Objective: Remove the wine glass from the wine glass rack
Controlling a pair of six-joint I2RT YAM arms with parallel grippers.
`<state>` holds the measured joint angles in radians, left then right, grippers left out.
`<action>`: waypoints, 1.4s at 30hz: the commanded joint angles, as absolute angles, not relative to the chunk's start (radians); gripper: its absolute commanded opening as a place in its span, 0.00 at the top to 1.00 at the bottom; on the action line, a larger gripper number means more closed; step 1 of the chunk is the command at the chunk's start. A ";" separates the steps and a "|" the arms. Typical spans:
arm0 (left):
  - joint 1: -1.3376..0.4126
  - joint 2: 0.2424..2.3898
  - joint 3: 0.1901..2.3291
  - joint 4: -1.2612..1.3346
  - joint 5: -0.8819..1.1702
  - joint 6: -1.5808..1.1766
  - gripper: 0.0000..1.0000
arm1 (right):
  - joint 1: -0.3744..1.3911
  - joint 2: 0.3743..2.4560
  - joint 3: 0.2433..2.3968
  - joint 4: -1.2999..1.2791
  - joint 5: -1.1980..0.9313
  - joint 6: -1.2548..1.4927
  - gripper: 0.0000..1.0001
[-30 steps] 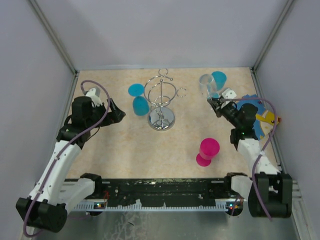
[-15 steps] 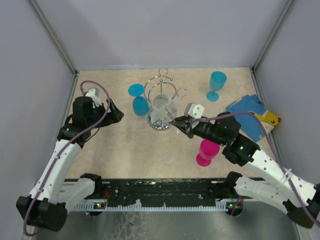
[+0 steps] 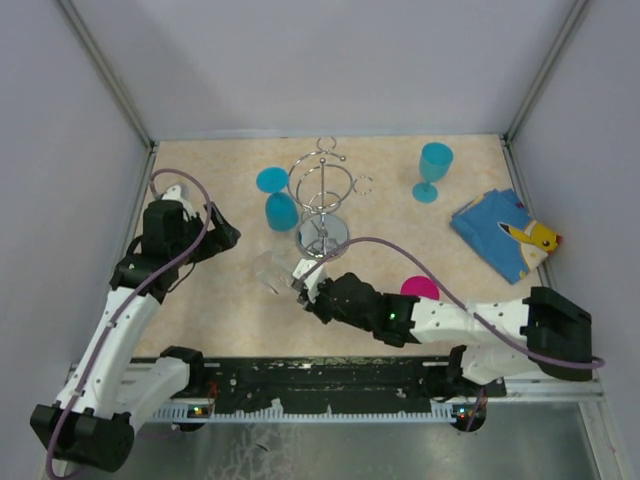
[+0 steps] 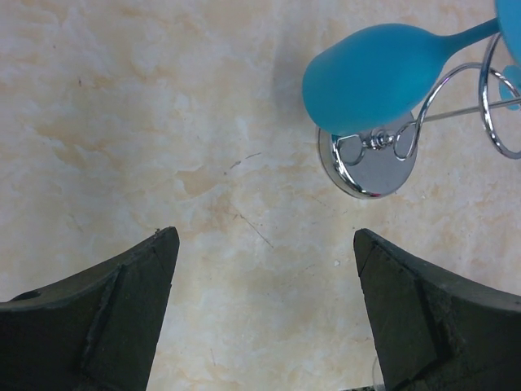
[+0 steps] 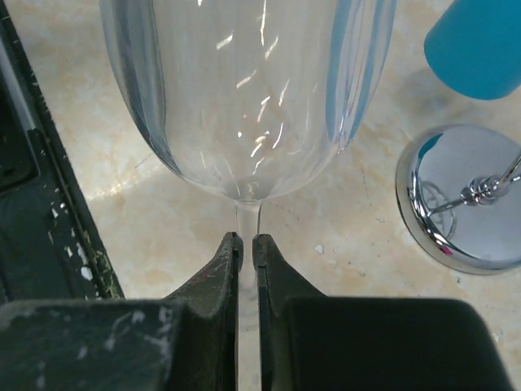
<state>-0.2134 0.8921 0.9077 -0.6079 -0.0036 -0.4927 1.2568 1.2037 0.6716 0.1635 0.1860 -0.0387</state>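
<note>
Pinching the clear wine glass (image 5: 244,90) by its stem, the right gripper (image 5: 246,240) has its two fingers drawn almost together, with only the thin stem between them just under the bowl. I read that hold as the sensible one. The stem is the only part narrow enough for these jaws, and the bowl is too wide and slick to clamp. From overhead, the glass sticks out ahead of the gripper toward my left side, over bare table (image 3: 220,300). I cannot tell whether the bowl touches the surface. The wine glass rack (image 3: 322,195) stands near it but apart, and none of its chrome loops meets the clear glass, so I judge this glass free of the rack. In the right wrist view the rack's mirror base sits beyond the bowl and off to the right.

A blue wine glass (image 4: 378,77) hangs from a loop arm on the rack's left side, bowl down beside the base. The left gripper (image 4: 264,240) is spread wide and holds nothing. It looks down at the table, with the blue bowl and the rack base up and to the right of its fingers, well apart from both. I take that as a waiting pose, kept out of the right arm's way.
</note>
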 commanded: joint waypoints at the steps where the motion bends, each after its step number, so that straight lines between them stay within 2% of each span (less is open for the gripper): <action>1: -0.210 0.888 0.857 -0.633 0.006 -0.559 0.06 | 1.280 1.286 0.703 0.521 0.269 0.001 1.00; 6: -0.210 0.891 0.817 -0.611 0.034 -0.583 0.07 | 1.299 1.419 0.699 0.702 0.254 -0.006 1.00; 11: -0.210 0.905 0.819 -0.605 0.052 -0.589 0.07 | 1.329 1.544 0.772 0.716 0.246 -0.018 1.00; 20: -0.210 0.920 0.827 -0.631 -0.001 -0.556 0.07 | 1.381 1.526 0.759 0.779 0.306 -0.084 1.00; 29: -0.210 0.963 0.828 -0.637 0.084 -0.577 0.09 | 1.381 1.577 0.799 0.822 0.354 -0.146 1.00; 42: -0.215 0.947 0.833 -0.637 0.166 -0.617 0.12 | 1.381 1.742 0.873 0.911 0.461 -0.192 0.83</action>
